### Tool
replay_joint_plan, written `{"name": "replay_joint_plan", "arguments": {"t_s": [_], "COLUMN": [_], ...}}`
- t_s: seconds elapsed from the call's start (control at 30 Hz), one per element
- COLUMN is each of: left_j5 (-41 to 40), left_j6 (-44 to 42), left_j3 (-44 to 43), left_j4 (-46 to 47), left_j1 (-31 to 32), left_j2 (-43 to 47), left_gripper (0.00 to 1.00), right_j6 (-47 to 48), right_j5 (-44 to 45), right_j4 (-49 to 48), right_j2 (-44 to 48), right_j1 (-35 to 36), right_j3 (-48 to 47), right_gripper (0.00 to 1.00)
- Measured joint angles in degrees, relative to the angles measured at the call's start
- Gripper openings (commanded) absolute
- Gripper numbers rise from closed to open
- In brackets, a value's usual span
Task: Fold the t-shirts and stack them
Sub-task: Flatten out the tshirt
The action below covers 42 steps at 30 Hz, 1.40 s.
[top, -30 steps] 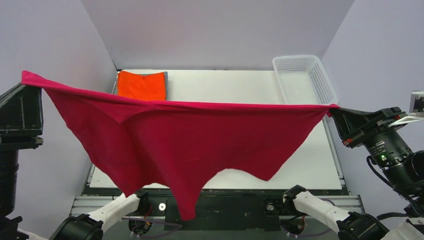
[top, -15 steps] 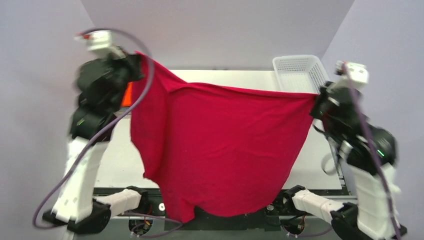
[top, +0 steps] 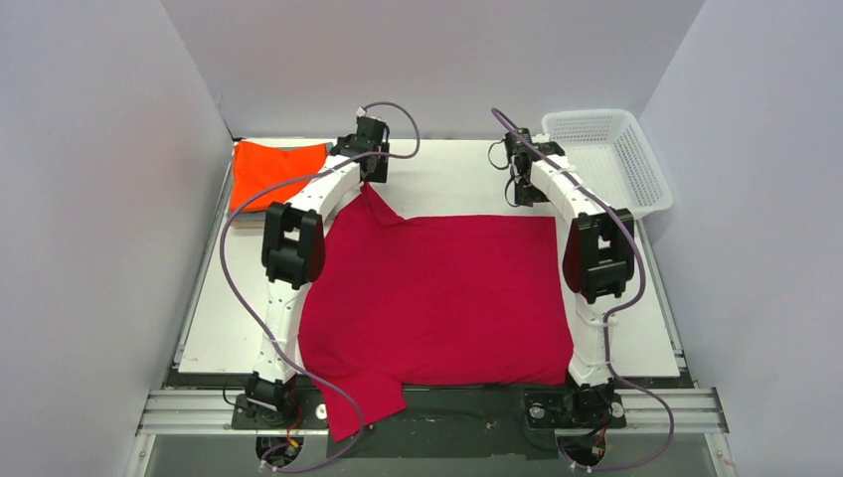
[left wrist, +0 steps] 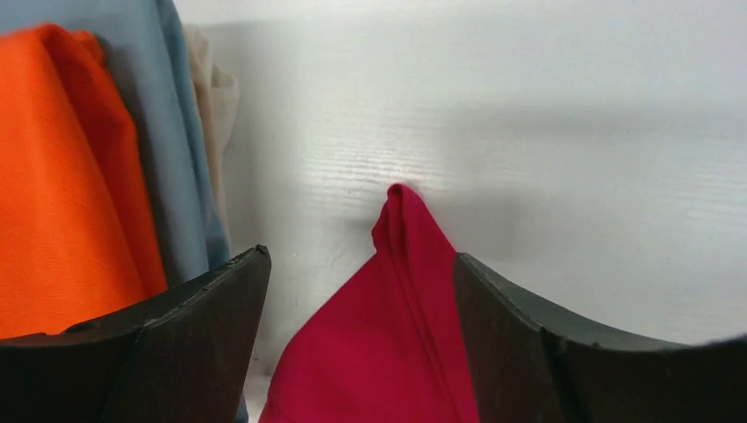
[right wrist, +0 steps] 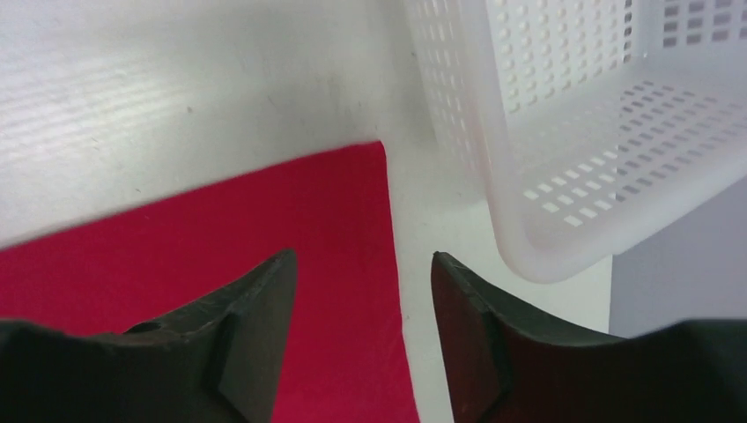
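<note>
Two arms reach out over the bench (top: pixel 457 174), and the crimson t-shirt (top: pixel 437 288) lies spread flat between them, covering most of the middle. Its near hem runs off the front edge, and one flap hangs down over the dark rail. The left arm (top: pixel 293 243) crosses the shirt's left edge and hides a strip of it.

At the far left corner the cloth draws up into a point. The left end effector (left wrist: pixel 359 256) sits right over it, jaws wide apart, the red tip lying loose in the gap, not pinched. Whether it brushes the right-hand finger, I can't tell.

The right end effector (right wrist: pixel 361 256) is the same story: jaws spread, nothing held. The shirt's far right corner lies flat beneath it, near the white mesh basket (right wrist: pixel 564 132), which is cut off at the edge of the wrist view. From above, both sets of fingers are tucked under the wrists and too small to read.

Over at the far left of the bench, the orange tee (top: pixel 278 171) tops a folded stack. Under it the wrist view shows the grey-blue tee (left wrist: pixel 176 141) as a band and the beige tee (left wrist: pixel 216 97) as a mere sliver; the rest of both is covered.
</note>
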State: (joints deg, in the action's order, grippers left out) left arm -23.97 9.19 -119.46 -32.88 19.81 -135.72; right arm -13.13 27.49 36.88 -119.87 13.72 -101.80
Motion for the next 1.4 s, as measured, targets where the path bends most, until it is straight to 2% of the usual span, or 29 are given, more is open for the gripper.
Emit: {"name": "replay_joint_plan", "arguments": {"t_s": [0.17, 0.23, 0.27, 0.33, 0.43, 0.6, 0.67, 0.77, 0.87, 1.0, 1.4], "left_j5": [-1.97, -2.91, -3.1, -2.8, -0.02, 9.84, 13.75, 19.06, 23.93, 28.22, 33.55], "left_j6": [0.74, 2.01, 2.91, 5.33, 9.86, 16.94, 19.8, 23.78, 26.8, 29.11, 31.1], "left_j3": [-8.46, -10.1, -10.12, -9.31, -1.6, 23.56, 31.8, 38.14, 39.74, 38.29, 36.2], "left_j4": [-2.64, -2.95, -3.69, -5.53, -6.38, -0.68, 2.69, 8.13, 11.98, 15.91, 20.15], "left_j1": [0.11, 0.13, 0.13, 0.13, 0.13, 0.11, 0.11, -0.13, -0.79, -1.25, -1.29], "left_j2": [-1.14, -0.61, 0.02, 1.77, 8.15, 24.37, 28.79, 30.01, 28.15, 23.5, 16.65], "left_gripper": [0.87, 0.87, 0.87, 0.88, 0.88, 0.89, 0.9, 0.91, 0.92, 0.92, 0.92], "right_j6": [0.04, -0.63, -1.03, -2.78, -6.23, -12.07, -13.97, -16.24, -17.53, -18.4, -18.38], "right_j5": [0.11, -0.52, -1.16, -3.69, -8.46, -16.74, -19.41, -23.15, -25.81, -27.34, -27.96], "right_j4": [-0.87, -1.18, -1.6, -2.62, -4.13, -9.05, -11.15, -13.94, -15.65, -17.79, -20.85], "right_j2": [-0.42, 1.6, 2.84, 7.3, 15.56, 28.83, 31.52, 32.15, 31.85, 30.8, 26.16], "right_j1": [0.02, 0.02, 0.02, 0.02, 0.02, 0.31, 0.66, 1.84, 2.58, 2.82, 2.82], "right_j3": [-4.61, -4.31, -3.54, 0.42, 8.9, 28.44, 35.34, 43.87, 48.13, 49.07, 49.64], "right_gripper": [0.8, 0.84, 0.9, 0.92, 0.93, 0.93, 0.93, 0.92, 0.92, 0.92, 0.91]}}
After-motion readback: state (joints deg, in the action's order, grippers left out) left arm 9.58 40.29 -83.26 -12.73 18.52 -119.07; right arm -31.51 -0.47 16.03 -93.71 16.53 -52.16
